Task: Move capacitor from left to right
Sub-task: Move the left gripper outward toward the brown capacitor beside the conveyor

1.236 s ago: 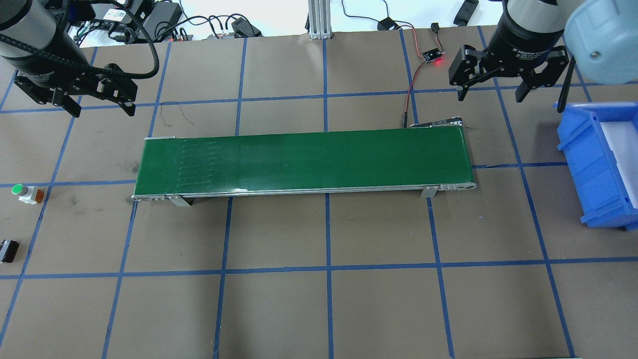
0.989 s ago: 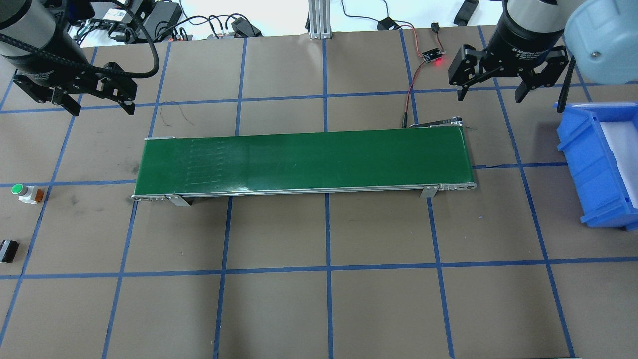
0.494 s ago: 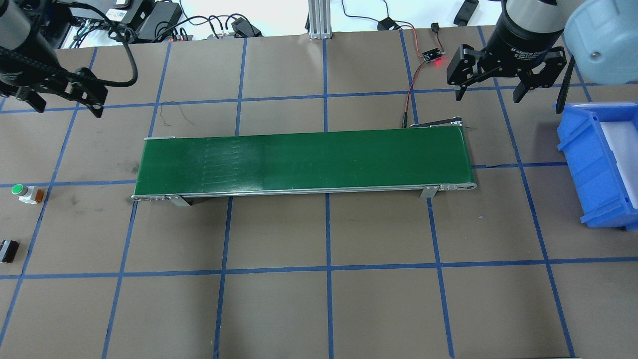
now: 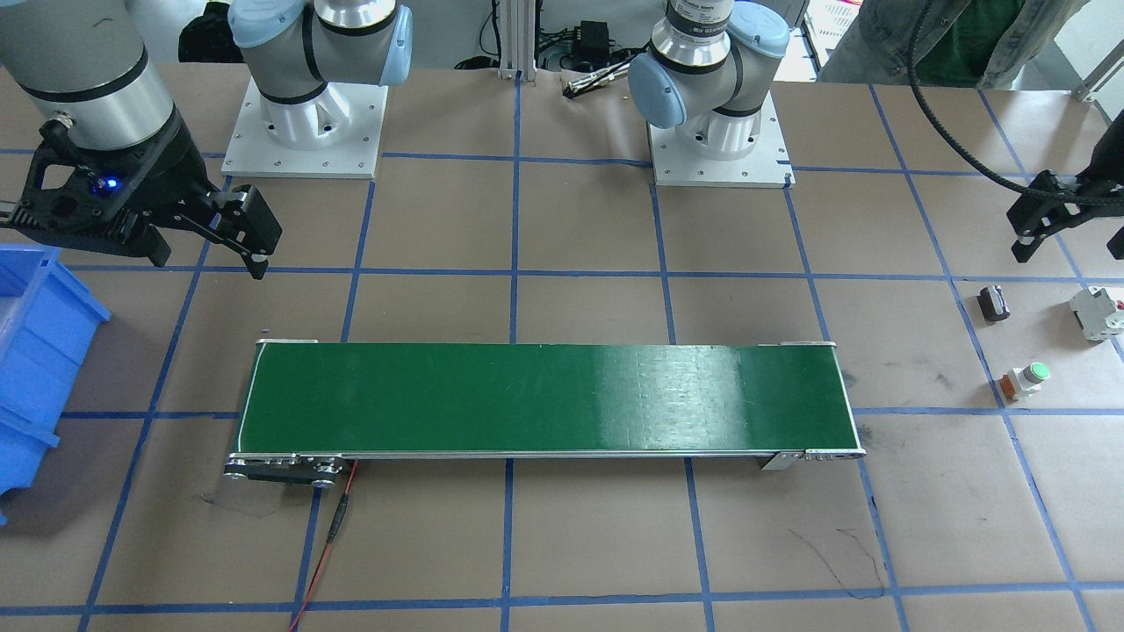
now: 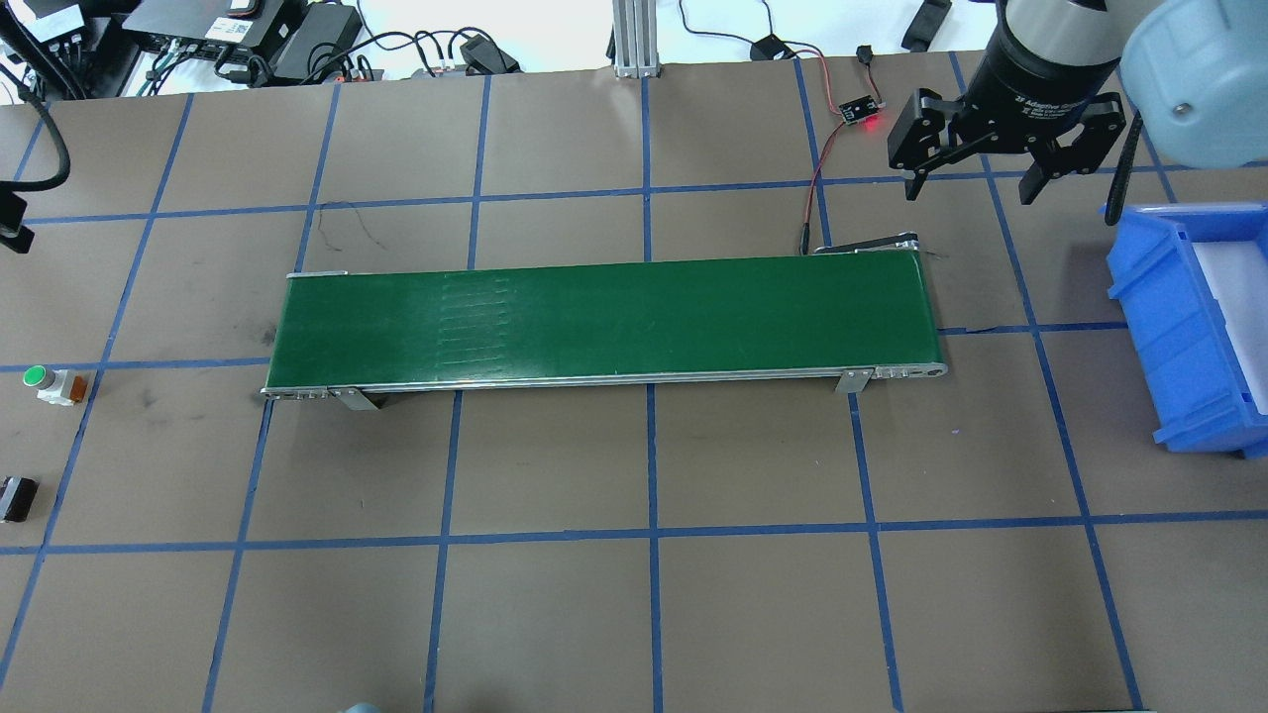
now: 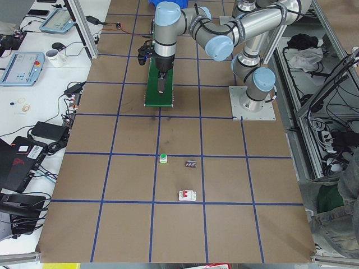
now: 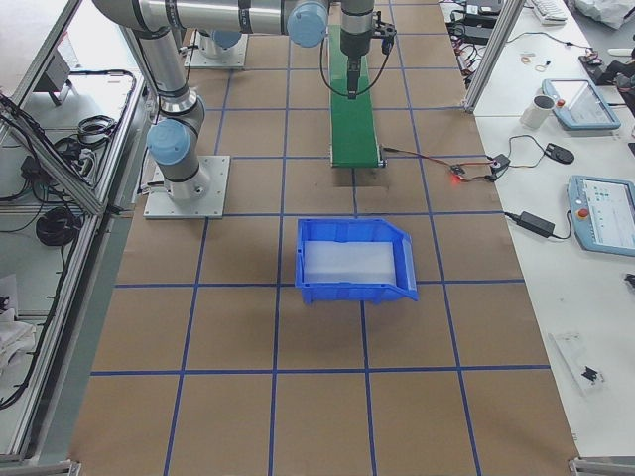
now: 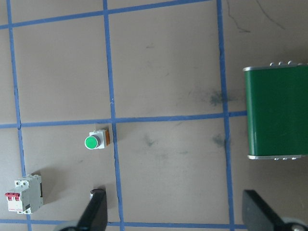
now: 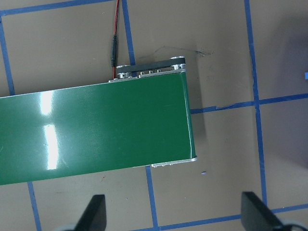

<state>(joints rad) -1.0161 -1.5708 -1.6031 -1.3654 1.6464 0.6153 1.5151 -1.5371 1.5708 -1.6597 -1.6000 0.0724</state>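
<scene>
The capacitor (image 5: 18, 498) is a small black cylinder lying on the brown table at the far left edge; it also shows in the front view (image 4: 993, 304) and the left side view (image 6: 190, 164). My left gripper (image 8: 175, 216) is open and empty, hovering above the table beyond the belt's left end. Both of its fingers (image 4: 1027, 233) show in the front view, on the robot's side of the capacitor and apart from it. The capacitor is partly visible in the left wrist view. My right gripper (image 5: 976, 183) is open and empty above the belt's right end, far side.
A green conveyor belt (image 5: 604, 322) runs across the middle. A green-capped button (image 5: 45, 381) and a white breaker with red tab (image 4: 1096, 312) lie near the capacitor. A blue bin (image 5: 1189, 327) stands at the right. A wired sensor board (image 5: 860, 111) sits at the back right.
My left gripper has moved left, almost out of the overhead view. The right gripper has barely moved. The capacitor has not moved.
</scene>
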